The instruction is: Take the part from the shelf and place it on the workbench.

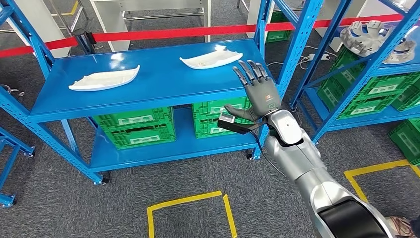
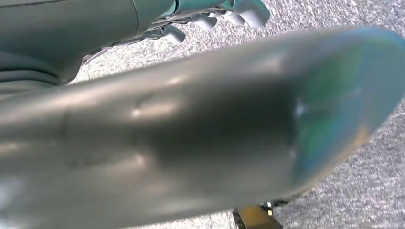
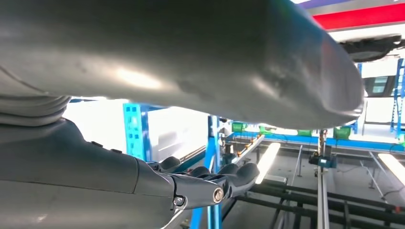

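From the head view, you are looking down at a blue shelf [image 1: 148,82] whose top deck carries two white parts: one part [image 1: 104,79] lies toward the shelf's left side, and the second part [image 1: 211,59] lies toward its back right corner, the two well apart. Your right hand [image 1: 257,91] is raised in front of the shelf's right front edge, palm side away from you, fingers [image 1: 250,71] spread and pointing up, holding nothing; it hangs near the second part but does not touch it. Under the deck, green crates [image 1: 136,130] sit on the shelf's lower level, and a red barrier tape [image 1: 163,33] runs behind the shelf. A second blue rack [image 1: 364,74] stands to the shelf's right with more green crates and a grey metal part on top. Yellow floor markings [image 1: 188,201] lie on the grey carpet in front of the shelf. In the left wrist view, your left hand [image 2: 191,124] shows as a blurred grey thumb across the picture over grey carpet (you cannot tell whether it is spread or curled). In the right wrist view, the right hand's thick thumb [image 3: 191,57] and dark fingers [image 3: 229,176] are stretched out apart, with nothing between them, and blue shelf uprights [image 3: 212,143] stand beyond them.
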Available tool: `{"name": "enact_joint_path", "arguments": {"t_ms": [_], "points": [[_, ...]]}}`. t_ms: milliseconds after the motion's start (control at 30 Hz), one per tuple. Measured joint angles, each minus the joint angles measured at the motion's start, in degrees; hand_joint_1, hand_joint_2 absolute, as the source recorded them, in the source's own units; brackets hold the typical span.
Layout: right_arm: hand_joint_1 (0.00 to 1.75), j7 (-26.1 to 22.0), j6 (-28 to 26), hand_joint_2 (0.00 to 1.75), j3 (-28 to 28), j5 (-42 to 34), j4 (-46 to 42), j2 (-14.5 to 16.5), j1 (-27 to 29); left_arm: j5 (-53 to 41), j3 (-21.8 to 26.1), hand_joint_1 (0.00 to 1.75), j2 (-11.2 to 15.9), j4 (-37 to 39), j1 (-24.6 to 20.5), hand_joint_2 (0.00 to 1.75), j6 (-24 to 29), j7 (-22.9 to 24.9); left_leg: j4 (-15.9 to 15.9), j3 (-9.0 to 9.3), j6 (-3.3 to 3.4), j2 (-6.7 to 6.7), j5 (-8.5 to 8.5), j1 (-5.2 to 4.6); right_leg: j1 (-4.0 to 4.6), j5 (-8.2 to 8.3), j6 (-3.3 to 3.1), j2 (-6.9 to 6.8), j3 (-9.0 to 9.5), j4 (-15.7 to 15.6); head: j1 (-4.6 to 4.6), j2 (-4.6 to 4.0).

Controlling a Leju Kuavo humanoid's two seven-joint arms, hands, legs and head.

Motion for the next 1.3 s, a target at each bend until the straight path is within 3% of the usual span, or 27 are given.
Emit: {"name": "enact_joint_path", "arguments": {"t_ms": [67,133,167,200,233,300,367,433,533,567,633,667,700,733,767,800,867,900,1000,1067,1167,1200,1233,1300], "points": [[0.00,0.0,-0.3,0.00,0.0,0.0,0.0,-0.1,0.0,0.0,0.0,0.00,0.0,0.0,0.0,0.00,0.0,0.0,-0.2,0.50,0.79,-0.01,-0.25,0.15,-0.11,-2.01,0.51,-0.03,-2.08,4.3,0.11,0.00],[0.00,0.1,-0.4,0.00,0.0,0.1,0.1,-0.2,0.3,-0.1,0.0,0.00,0.0,0.0,-0.1,0.00,0.0,0.0,-0.2,0.87,1.23,-0.04,-0.70,0.04,-0.12,-4.94,0.74,-0.04,-6.73,12.4,0.22,0.00],[0.00,0.2,-0.4,0.00,0.0,0.3,0.1,-0.3,0.6,-0.1,0.0,0.00,0.0,0.0,0.0,0.00,0.0,0.0,-0.2,1.07,1.31,-0.08,-0.93,-0.02,-0.12,-5.60,0.76,-0.04,-8.97,15.7,0.23,0.00],[0.00,0.3,-0.4,0.00,0.0,0.4,0.2,-0.4,0.8,-0.2,0.0,0.00,-0.1,0.0,0.0,0.00,0.0,0.0,-0.1,1.32,1.32,-0.13,-1.20,-0.06,-0.11,-5.06,0.69,-0.04,-10.30,16.9,0.26,0.00],[0.00,0.5,-0.4,0.00,0.0,0.6,0.3,-0.5,0.9,-0.3,0.0,0.00,-0.1,0.1,0.0,0.00,0.0,0.0,0.0,1.64,1.26,-0.18,-1.50,-0.10,-0.09,-3.37,0.54,-0.04,-10.46,15.9,0.26,0.00],[0.00,0.9,-0.4,0.00,-0.1,0.9,0.5,-0.6,0.9,-0.4,0.0,0.00,-0.1,0.1,0.0,0.00,0.0,0.1,0.1,2.45,0.99,-0.24,-2.22,-0.12,0.06,1.76,-0.06,-0.07,-7.74,8.0,0.27,0.00],[0.00,1.0,-0.4,0.00,-0.1,1.1,0.6,-0.7,0.8,-0.6,0.0,0.00,-0.2,0.1,-0.1,0.00,0.0,0.2,0.1,2.94,0.47,-0.30,-2.88,-0.29,0.45,4.21,-0.61,-0.15,-4.94,1.5,0.27,0.00],[0.00,1.1,-0.4,0.00,-0.2,1.2,0.8,-0.7,0.7,-0.8,0.0,0.00,-0.2,0.0,-0.2,0.00,0.0,0.3,-0.1,3.16,-0.16,-0.32,-3.20,-0.36,0.77,3.92,-0.99,-0.13,-4.24,0.3,0.27,0.00],[0.00,1.1,-0.5,0.00,-0.4,1.2,1.0,-0.8,0.6,-1.0,0.0,0.00,-0.1,0.0,-0.3,0.00,0.0,0.3,0.9,3.06,-1.13,-0.19,-4.06,-0.38,0.27,3.73,-1.87,-0.03,-3.31,-0.3,0.12,0.00],[0.00,1.0,-0.5,0.00,-0.5,1.2,1.0,-0.8,0.5,-1.0,0.0,0.00,-0.1,-0.1,-0.4,0.00,0.0,0.3,3.0,2.07,-1.41,-0.15,-5.03,-0.34,0.05,3.62,-2.20,-0.05,-2.85,-0.5,0.02,0.00],[0.00,1.0,-0.5,0.00,-0.5,1.3,1.1,-0.8,0.5,-1.0,0.0,0.00,-0.1,-0.1,-0.4,0.00,-0.1,0.3,10.6,-2.16,-1.83,-0.10,-7.80,-0.13,0.02,3.11,-2.64,-0.07,-2.20,-0.6,-0.15,0.00],[0.00,1.0,-0.5,0.00,-0.5,1.3,1.2,-0.8,0.6,-1.0,0.0,0.00,-0.1,0.0,-0.4,0.00,-0.2,0.3,14.1,-4.46,-1.99,-0.09,-8.65,-0.05,0.04,2.83,-2.70,-0.07,-1.90,-0.6,-0.13,0.00],[0.00,1.0,-0.5,0.00,-0.5,1.3,1.4,-0.8,0.7,-1.0,0.0,0.00,-0.1,0.0,-0.3,0.00,-0.2,0.3,16.0,-6.09,-2.10,-0.09,-8.43,0.00,0.04,2.50,-2.69,-0.03,-1.54,-0.6,-0.13,0.00],[0.00,1.0,-0.5,0.00,-0.5,1.3,1.5,-0.8,0.8,-1.0,0.0,0.00,-0.1,0.0,-0.3,0.00,-0.2,0.4,15.4,-6.45,-2.14,-0.08,-6.86,0.03,0.03,2.15,-2.62,0.00,-1.12,-0.5,-0.14,0.00],[0.00,1.0,-0.5,0.00,-0.5,1.3,1.5,-0.8,0.8,-1.0,0.0,0.00,-0.1,0.0,-0.3,0.00,-0.2,0.4,12.7,-5.76,-2.12,-0.07,-4.41,0.07,0.01,1.76,-2.50,0.03,-0.62,-0.5,-0.14,0.00],[0.00,1.0,-0.5,0.00,-0.5,1.3,1.6,-0.8,0.9,-1.0,0.0,0.00,-0.1,0.0,-0.3,0.00,-0.2,0.4,8.5,-4.29,-2.04,-0.01,-1.65,0.10,-0.01,1.33,-2.32,0.04,-0.13,-0.5,-0.15,0.00],[0.00,1.0,-0.5,0.00,-0.5,1.4,1.6,-0.8,0.7,-1.1,0.0,0.00,0.0,0.0,-0.4,0.00,-0.3,0.3,1.8,-1.34,-1.64,0.06,1.02,-0.03,0.17,0.56,-1.73,0.09,0.45,-0.3,-0.16,0.00],[0.00,1.0,-0.5,0.00,-0.5,1.4,1.6,-0.8,0.7,-1.1,0.0,0.00,0.0,0.0,-0.4,0.00,-0.3,0.3,0.4,-0.64,-1.33,0.08,1.11,-0.11,0.28,0.32,-1.43,0.11,0.52,-0.3,-0.14,0.00],[0.00,0.9,-0.3,0.00,-0.6,1.4,1.7,-0.8,0.4,-1.3,0.0,0.00,-0.1,0.0,-0.6,0.00,-0.4,0.4,0.0,-0.24,-0.11,-0.04,0.39,-0.22,0.22,-0.19,-0.42,0.07,0.72,-0.3,-0.02,0.00],[0.00,0.7,-0.3,0.00,-0.6,1.4,1.7,-0.8,0.0,-1.4,0.0,0.00,-0.1,0.0,-0.7,0.00,-0.4,0.5,-0.3,0.31,0.67,-0.07,0.13,-0.05,0.10,-1.45,0.22,0.00,-0.44,2.3,0.09,0.00],[0.00,0.7,-0.4,0.00,-0.7,1.4,2.2,-0.8,-0.4,-1.5,0.0,0.00,0.0,0.0,-0.9,0.00,-0.4,0.5,-0.4,0.94,1.28,-0.10,-0.56,-0.04,0.06,-5.15,0.62,-0.02,-7.39,13.7,0.26,0.00],[0.00,0.7,-0.4,0.00,-0.8,1.4,2.4,-0.8,-0.3,-1.5,0.0,0.00,0.0,0.0,-0.9,0.00,-0.4,0.5,-0.3,1.21,1.29,-0.14,-0.87,-0.06,0.06,-5.22,0.63,-0.02,-9.42,16.2,0.27,0.00],[0.00,0.7,-0.4,0.00,-0.8,1.4,2.6,-0.9,-0.1,-1.5,0.0,0.00,0.0,0.0,-0.8,0.00,-0.4,0.5,-0.3,1.57,1.23,-0.18,-1.21,-0.06,0.06,-4.11,0.56,-0.03,-10.40,16.5,0.29,0.00],[0.00,0.7,-0.5,0.00,-0.9,1.4,2.8,-0.9,-0.1,-1.5,0.0,0.00,0.0,0.0,-0.8,0.00,-0.4,0.5,-0.2,2.54,0.98,-0.25,-2.02,-0.06,0.06,0.95,0.21,-0.04,-8.80,10.4,0.33,0.00]]}}
